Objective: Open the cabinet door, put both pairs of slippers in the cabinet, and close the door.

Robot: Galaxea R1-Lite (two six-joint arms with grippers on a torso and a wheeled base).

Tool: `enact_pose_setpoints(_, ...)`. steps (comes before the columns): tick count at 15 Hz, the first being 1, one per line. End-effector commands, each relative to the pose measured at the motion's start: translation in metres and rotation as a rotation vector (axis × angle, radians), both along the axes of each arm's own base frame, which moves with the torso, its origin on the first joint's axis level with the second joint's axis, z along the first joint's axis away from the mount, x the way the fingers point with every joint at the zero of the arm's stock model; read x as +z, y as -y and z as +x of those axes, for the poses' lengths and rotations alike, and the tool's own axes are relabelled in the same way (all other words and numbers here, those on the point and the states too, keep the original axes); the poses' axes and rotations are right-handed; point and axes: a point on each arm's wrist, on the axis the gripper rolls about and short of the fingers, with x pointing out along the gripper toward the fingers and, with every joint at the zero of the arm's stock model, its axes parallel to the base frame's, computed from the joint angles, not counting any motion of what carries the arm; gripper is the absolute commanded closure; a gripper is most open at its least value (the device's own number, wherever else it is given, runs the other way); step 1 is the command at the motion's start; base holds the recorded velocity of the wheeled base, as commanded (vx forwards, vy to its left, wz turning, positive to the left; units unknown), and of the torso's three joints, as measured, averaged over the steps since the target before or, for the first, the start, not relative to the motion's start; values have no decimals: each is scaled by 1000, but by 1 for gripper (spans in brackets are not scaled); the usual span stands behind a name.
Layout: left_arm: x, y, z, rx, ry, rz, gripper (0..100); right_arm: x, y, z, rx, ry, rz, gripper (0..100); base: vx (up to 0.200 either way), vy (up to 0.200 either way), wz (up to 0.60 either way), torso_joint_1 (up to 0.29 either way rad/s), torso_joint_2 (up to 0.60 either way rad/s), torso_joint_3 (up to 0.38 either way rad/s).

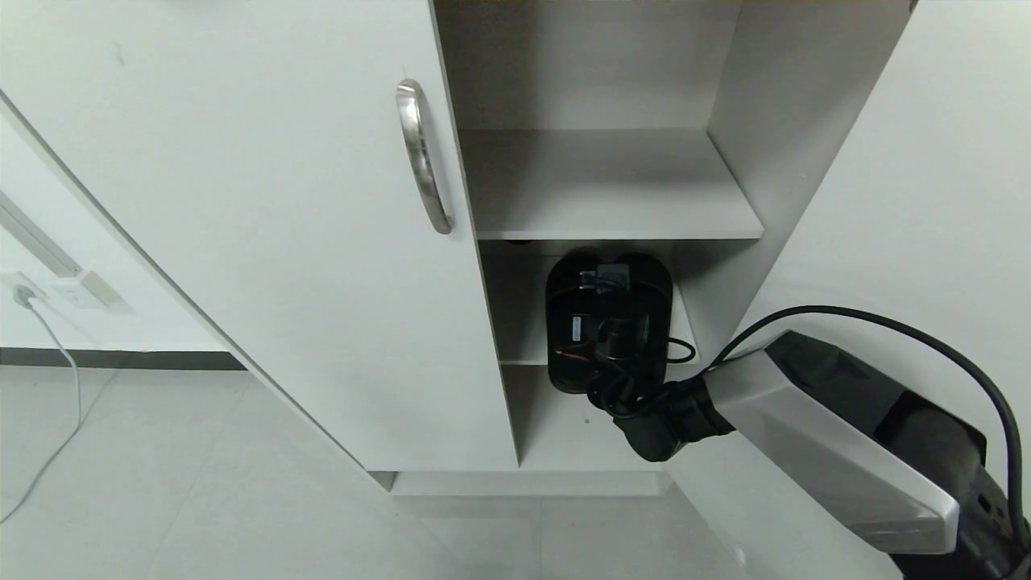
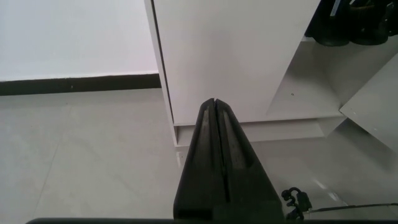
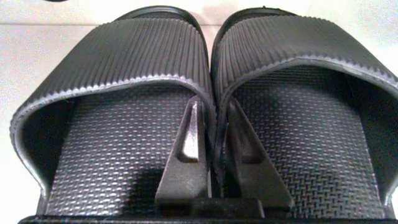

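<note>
The cabinet (image 1: 773, 161) stands with its right half open, while the door (image 1: 242, 201) on its left half is closed and carries a curved metal handle (image 1: 423, 157) near its inner edge. Inside the open half there are three levels. The upper shelf (image 1: 604, 185) has nothing on it. On the lower shelf (image 1: 519, 322) there is one pair of black slippers (image 1: 568, 290), side by side, toes toward the back of the cabinet and heels just over the front edge of the shelf. Under this shelf is the bottom compartment (image 1: 564, 427).

The right gripper (image 3: 214, 106) is inside the cabinet, at the lower shelf. Its two fingers (image 3: 193, 143) are narrow and go under the ribbed straps – they pinch between them the two inner walls of the slippers, so it holds both together.

The left gripper (image 2: 214, 109) hangs low in front of the cabinet, above the floor near the cabinet base. Its fingers are pressed fully together and they hold nothing.

The cabinet stands on a floor (image 1: 201, 499) of pale grey tiles. To the left of the cabinet there is a white wall (image 2: 74, 37) with a dark baseboard (image 1: 113, 358) along its foot – on this wall a socket (image 1: 76, 294) is fixed, and a thin cable (image 1: 68, 379) goes from it down to the floor.
</note>
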Motion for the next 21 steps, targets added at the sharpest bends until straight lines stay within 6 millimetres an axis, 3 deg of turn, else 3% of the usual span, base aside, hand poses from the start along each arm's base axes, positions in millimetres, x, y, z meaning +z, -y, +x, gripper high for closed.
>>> enact_pose_setpoints(1,0,0,0,-1,-1,0,100,-3,-1,4,-3,0,0,100,0,0,0,0,0,0)
enact_pose_setpoints(15,0,0,0,-1,0,0,100,-7,4,16,-24,-1,0,100,0,0,0,0,0,0)
enact_pose_setpoints(16,0,0,0,-1,0,0,100,-7,4,16,-24,-1,0,0,0,0,0,0,0,0)
enact_pose_setpoints(21,0,0,0,-1,0,0,100,-6,1,5,-11,-20,-16,0,0,0,0,0,0,0)
